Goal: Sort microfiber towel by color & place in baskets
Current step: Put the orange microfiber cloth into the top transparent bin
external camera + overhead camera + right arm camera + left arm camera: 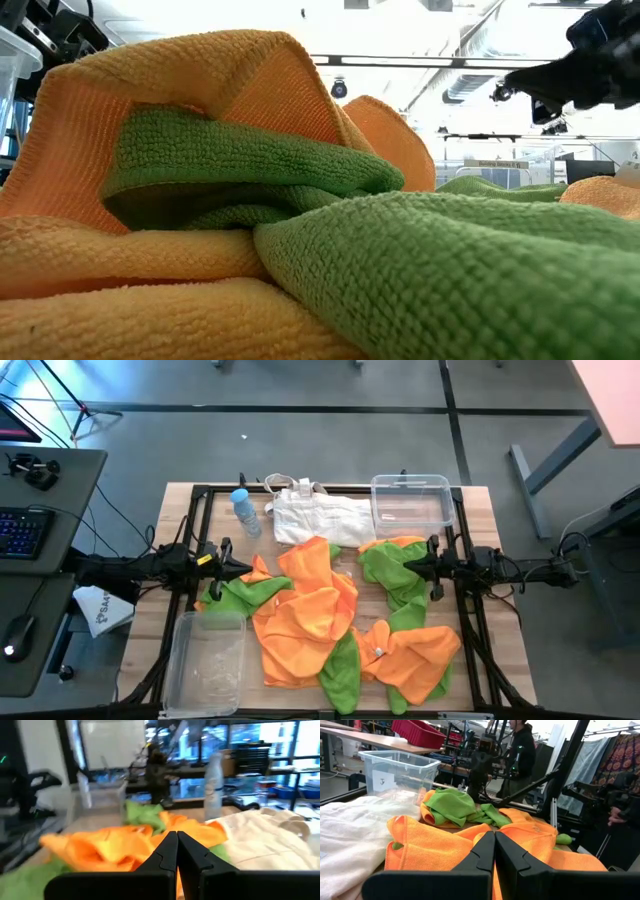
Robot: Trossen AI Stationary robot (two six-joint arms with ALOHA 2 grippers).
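Several orange and green microfiber towels lie in a crumpled heap on the table: a big orange one [310,610] in the middle, a green one [240,595] at the left, a green one [390,565] at the right, and an orange one [415,655] and a green one [340,670] near the front. My left gripper [240,568] is shut and empty over the heap's left edge; its closed fingers show in the left wrist view [494,837]. My right gripper [405,567] is shut and empty over the right green towel; it also shows in the right wrist view [176,837]. One clear basket [410,503] stands far right, the other [208,660] near left.
A white fabric bag [320,515] lies at the far middle, touching the heap's far edge. A small clear bottle with a blue cap [245,512] stands left of it. A dark frame [200,495] runs round the work area. People stand beyond the table [520,750].
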